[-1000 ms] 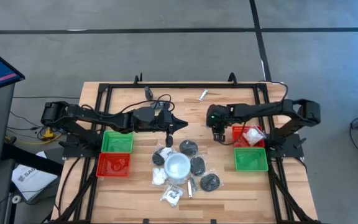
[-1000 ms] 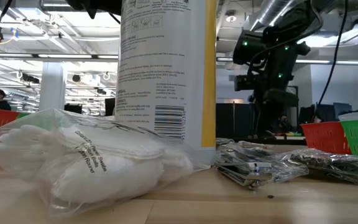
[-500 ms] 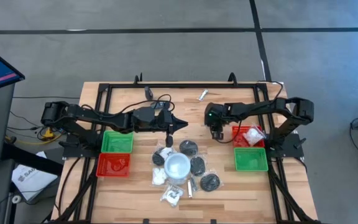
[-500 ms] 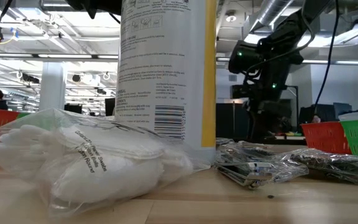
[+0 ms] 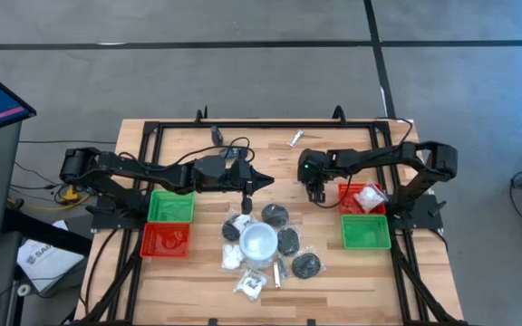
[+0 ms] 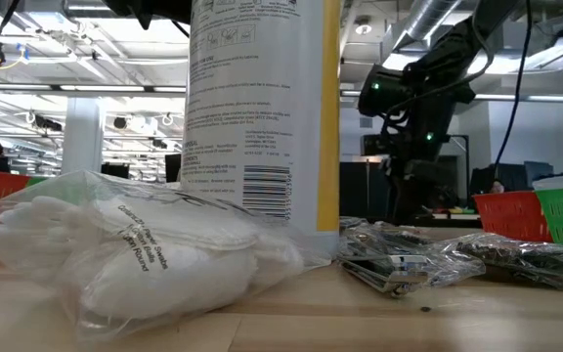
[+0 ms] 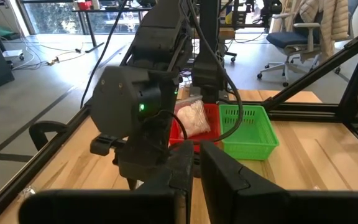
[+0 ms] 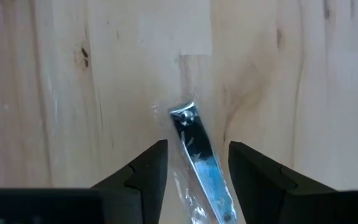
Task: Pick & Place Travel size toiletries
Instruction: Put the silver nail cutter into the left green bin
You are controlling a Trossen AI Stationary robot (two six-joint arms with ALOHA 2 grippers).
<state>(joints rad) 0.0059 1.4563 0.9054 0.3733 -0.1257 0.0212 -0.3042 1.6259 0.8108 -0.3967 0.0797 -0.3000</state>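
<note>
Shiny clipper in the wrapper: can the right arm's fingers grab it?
Probably yes. The right gripper points down at the clipper, its fingers open on either side, and only bare table shows around it.

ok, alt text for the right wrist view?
Looking straight down at bare wooden table, the right gripper has its two dark fingers open on either side of a thin silvery stick in a clear wrapper. The stick lies slightly tilted between them; it is not gripped.
</note>
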